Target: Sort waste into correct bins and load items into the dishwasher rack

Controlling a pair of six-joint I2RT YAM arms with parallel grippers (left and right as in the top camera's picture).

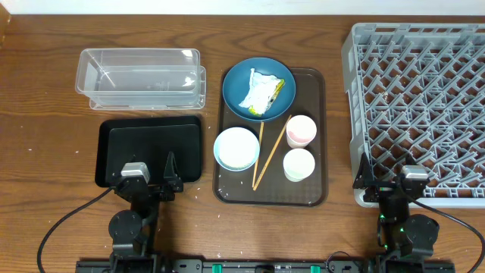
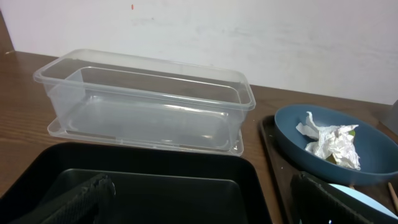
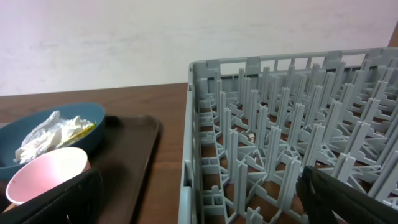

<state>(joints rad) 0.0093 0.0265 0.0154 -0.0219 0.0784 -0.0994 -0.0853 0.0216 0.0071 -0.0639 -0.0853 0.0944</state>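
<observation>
- While both arms sit at the near edge of the table [image 1: 45, 114], the left jaws stand wide apart over the near part of the shallow black tray [image 1: 151, 136], with nothing between them.
- From the left wrist, the left fingers [image 2: 81, 196] show only at the 2 lower corners of the view, with bare tray floor between them.
- Spread just as wide and just as empty, the right jaws sit by the near-left corner of the grey rack [image 1: 352, 98]. The right fingers [image 3: 348, 193] frame that corner.
- Behind the black tray, the clear tub [image 1: 140, 76] stands upright and empty, its long side parallel to the tray.
- Between the bins and the rack lies the brown serving tray [image 1: 314, 83].
- At the serving tray's far-left corner sits the dark blue plate [image 1: 239, 87], with the crumpled wrapper [image 1: 261, 95] resting on it.
- Nearer, at the tray's left edge, sits the pale bowl [image 1: 236, 148], upright.
- On the tray's right side, 2 white cups stand upright: the far cup [image 1: 301, 130], pink inside, and the near cup [image 1: 298, 164] just beside it.
- Lying between the bowl and the cups, the 2 chopsticks [image 1: 271, 154] are apart at their far ends and closer at the near ends.
- Nothing from the serving tray is in the rack.
</observation>
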